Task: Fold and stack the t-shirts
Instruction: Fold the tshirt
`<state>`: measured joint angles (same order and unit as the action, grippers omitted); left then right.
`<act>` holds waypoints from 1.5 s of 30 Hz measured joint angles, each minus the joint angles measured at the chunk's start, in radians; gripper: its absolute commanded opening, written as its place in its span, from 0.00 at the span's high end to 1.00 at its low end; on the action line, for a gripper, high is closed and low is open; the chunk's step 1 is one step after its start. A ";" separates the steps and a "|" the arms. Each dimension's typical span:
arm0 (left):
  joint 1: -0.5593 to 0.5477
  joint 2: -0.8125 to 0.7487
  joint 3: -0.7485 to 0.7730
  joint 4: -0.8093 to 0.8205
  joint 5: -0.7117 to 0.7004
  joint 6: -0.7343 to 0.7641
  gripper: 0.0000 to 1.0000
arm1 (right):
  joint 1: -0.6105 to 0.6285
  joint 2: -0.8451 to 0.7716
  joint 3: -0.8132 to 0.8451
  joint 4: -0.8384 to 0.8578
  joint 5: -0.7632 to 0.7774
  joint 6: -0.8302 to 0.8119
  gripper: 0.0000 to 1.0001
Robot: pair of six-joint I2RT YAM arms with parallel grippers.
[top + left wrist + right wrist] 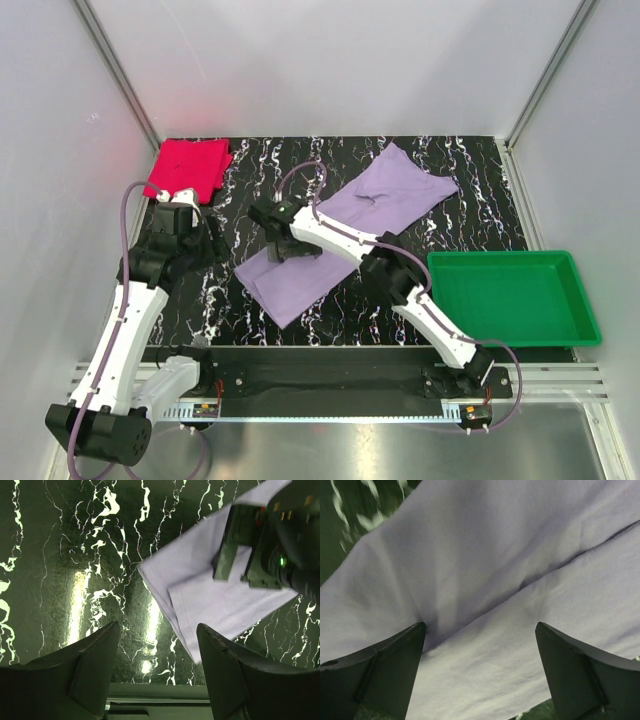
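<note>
The lavender t-shirt (390, 195) lies spread diagonally across the black marbled table, with a folded layer at its near-left end (300, 280). A pink-red t-shirt (188, 168) sits as a folded square at the back left. My right gripper (288, 250) reaches over the lavender shirt's left part. In the right wrist view it (480, 630) is open, its fingertips down on the purple cloth (495, 555). My left gripper (213, 245) hovers left of that shirt. It (157, 640) is open with only bare table between the fingers. The shirt's corner (200, 595) and the right gripper (250, 555) lie beyond it.
A green plastic tray (575, 300) stands at the right near the table's front edge. White walls close in the table on the left, back and right. The black marbled table (230, 310) shows between the left arm and the shirt.
</note>
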<state>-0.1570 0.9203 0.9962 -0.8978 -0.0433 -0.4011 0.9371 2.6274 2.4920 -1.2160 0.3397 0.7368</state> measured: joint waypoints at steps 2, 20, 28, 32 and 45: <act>0.000 0.000 0.000 0.000 0.008 0.014 0.32 | 0.018 -0.084 -0.154 0.040 0.000 -0.023 0.00; -0.035 0.148 -0.095 0.162 0.330 0.061 0.30 | -0.092 -0.804 -0.932 0.171 -0.064 -0.140 0.00; -0.056 0.175 -0.095 0.215 0.366 0.052 0.30 | -0.462 -0.469 -0.368 0.198 0.019 -0.141 0.00; -0.064 0.176 -0.115 0.237 0.382 0.052 0.30 | -0.549 -0.182 -0.019 0.161 0.063 -0.124 0.00; -0.066 0.230 -0.160 0.266 0.388 0.054 0.30 | -0.586 -0.010 -0.010 0.140 0.077 -0.136 0.00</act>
<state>-0.2234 1.1503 0.8360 -0.6323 0.3450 -0.3473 0.3515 2.6179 2.4821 -1.0760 0.4164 0.6006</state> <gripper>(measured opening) 0.700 0.994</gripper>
